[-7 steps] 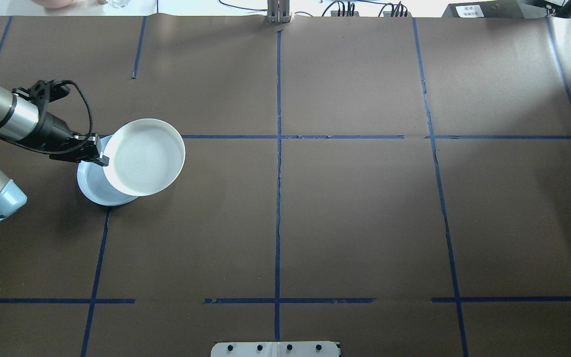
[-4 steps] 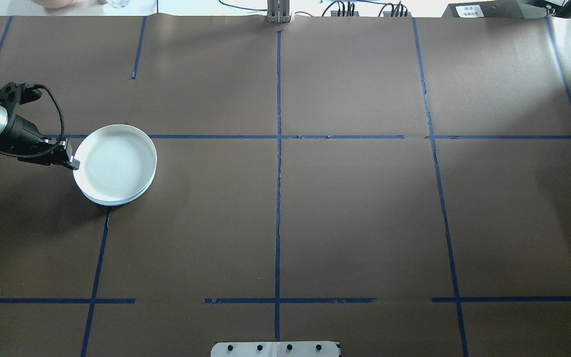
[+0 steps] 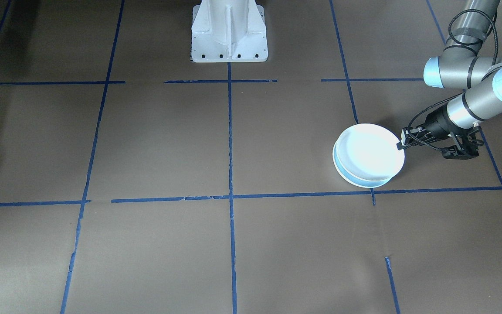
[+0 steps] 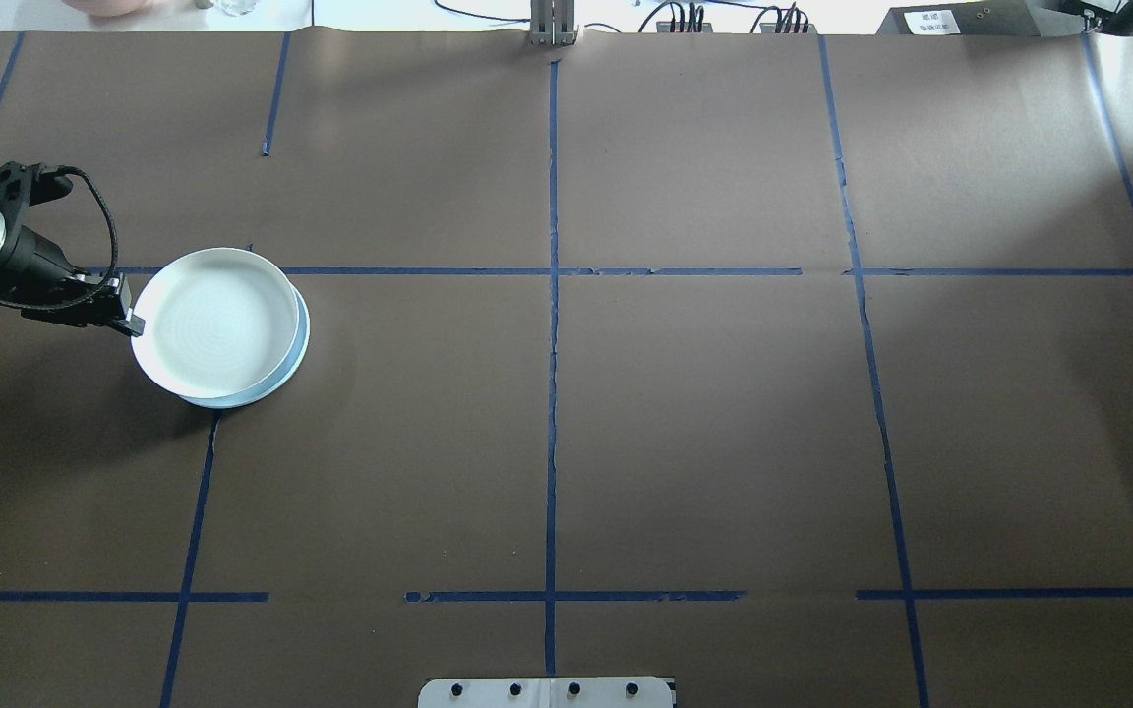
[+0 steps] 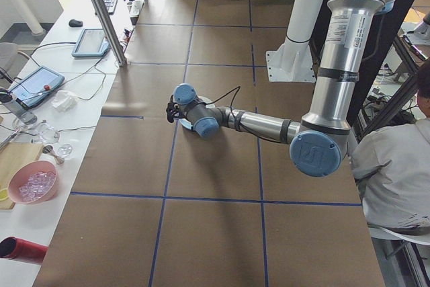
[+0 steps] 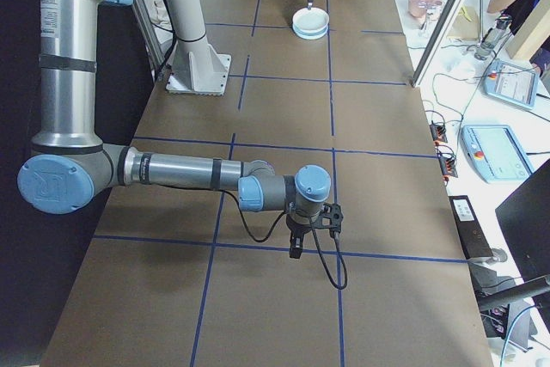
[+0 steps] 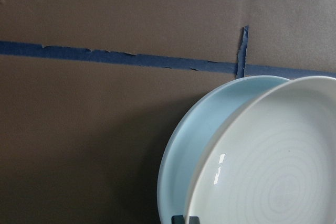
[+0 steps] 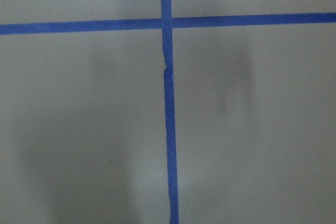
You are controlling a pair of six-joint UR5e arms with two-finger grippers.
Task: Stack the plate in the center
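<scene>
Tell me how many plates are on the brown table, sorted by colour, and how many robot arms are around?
White plate with faint rings, lying on top: 1
Pale blue plate, underneath: 1
Robot arms, the left arm and the right arm: 2
Total: 2 plates and 2 arms, 4 things.

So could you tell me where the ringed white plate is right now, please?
In the overhead view the ringed white plate lies at the table's left side, on top of a pale blue plate, beside the left end effector at its left rim.
</scene>
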